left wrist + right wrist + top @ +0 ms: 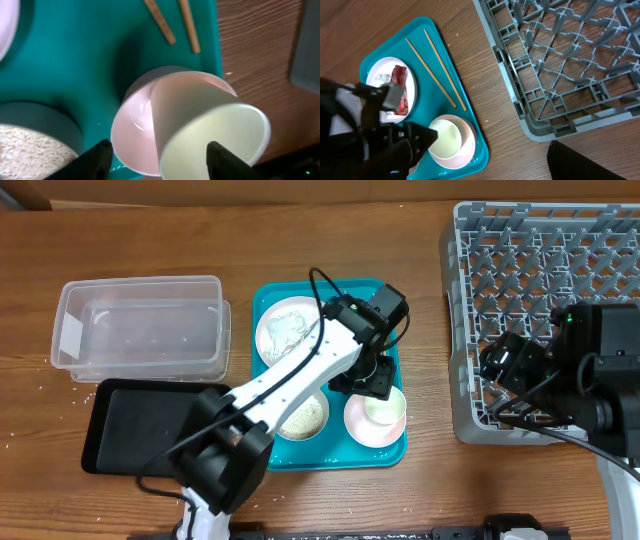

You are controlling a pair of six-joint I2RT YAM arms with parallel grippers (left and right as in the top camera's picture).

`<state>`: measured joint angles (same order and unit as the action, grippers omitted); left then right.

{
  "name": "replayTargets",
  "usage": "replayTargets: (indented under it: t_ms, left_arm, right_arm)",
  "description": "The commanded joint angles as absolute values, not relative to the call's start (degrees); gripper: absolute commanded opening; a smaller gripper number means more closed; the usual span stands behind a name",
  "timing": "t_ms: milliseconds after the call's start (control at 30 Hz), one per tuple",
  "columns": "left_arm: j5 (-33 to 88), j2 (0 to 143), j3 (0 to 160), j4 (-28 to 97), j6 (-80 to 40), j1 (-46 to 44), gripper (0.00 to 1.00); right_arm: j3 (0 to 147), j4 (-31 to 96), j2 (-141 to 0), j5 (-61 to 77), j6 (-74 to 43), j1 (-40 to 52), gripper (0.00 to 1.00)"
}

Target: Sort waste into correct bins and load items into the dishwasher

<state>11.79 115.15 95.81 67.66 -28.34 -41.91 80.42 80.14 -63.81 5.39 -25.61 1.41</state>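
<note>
A teal tray (262, 305) holds a white plate (268, 340) with a crumpled tissue (291, 330) and a red wrapper (400, 85). It also holds a bowl of rice (303, 417), two chopsticks (434, 72), and a second bowl (352, 423) with the white cup (381, 410) lying tilted in it. My left gripper (374, 383) is open just above the cup (210, 132) and its bowl (132, 131), one finger over the cup's mouth and the other outside its rim. My right gripper (497, 363) is open and empty at the left edge of the grey dish rack (545, 270).
A clear tub (140, 325) and a black tray (130, 425) sit left of the teal tray. Bare wooden table (505, 125) lies between the teal tray and the rack (560, 55). The chopsticks (175, 22) lie along the tray's right edge.
</note>
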Motion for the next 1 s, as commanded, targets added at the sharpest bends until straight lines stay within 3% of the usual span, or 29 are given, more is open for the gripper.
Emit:
replayTargets:
  t_ms: [0,67,133,167,367,467,600,700,833,967]
  left_arm:
    - [13.8,117.4,95.6,67.7,-29.4,-41.9,0.53]
    - [13.5,117.8,95.6,68.4,-29.3,-41.9,0.39]
    - [13.1,117.6,95.6,69.0,-29.1,-41.6,0.1]
    - [13.1,117.5,95.7,69.2,-29.0,-41.3,0.04]
    - [17.1,115.9,99.0,73.8,-24.4,-36.2,0.04]
    - [32.6,111.9,100.5,73.8,-14.1,-28.7,0.04]
    - [58.6,108.2,100.5,74.9,0.3,-19.3,0.04]
    - [70.8,107.9,100.5,79.2,7.9,-14.9,0.04]
    - [78.7,107.9,100.4,87.9,18.8,-12.1,0.04]
    - [80.0,107.9,100.4,90.8,21.5,-11.6,0.04]
  right_arm:
    - [81.1,79.8,-63.9,5.6,-25.1,1.1,0.89]
    - [81.1,79.8,-64.0,5.6,-25.1,1.1,0.89]
    - [81.1,79.9,-64.0,5.6,-25.1,1.1,0.89]
    - [81.1,79.9,-64.0,5.7,-25.1,1.1,0.89]
    - [81.0,80.0,-64.0,7.7,-22.0,1.1,0.89]
    - [81.0,79.9,-65.0,19.8,-10.2,1.1,0.89]
    - [80.2,78.7,-66.6,31.3,-2.3,2.1,0.88]
    - [78.7,75.3,-67.8,40.4,2.1,3.8,0.89]
    - [77.7,69.5,-70.0,54.0,8.0,6.1,0.91]
    - [77.7,64.3,-72.1,61.8,8.0,7.4,0.91]
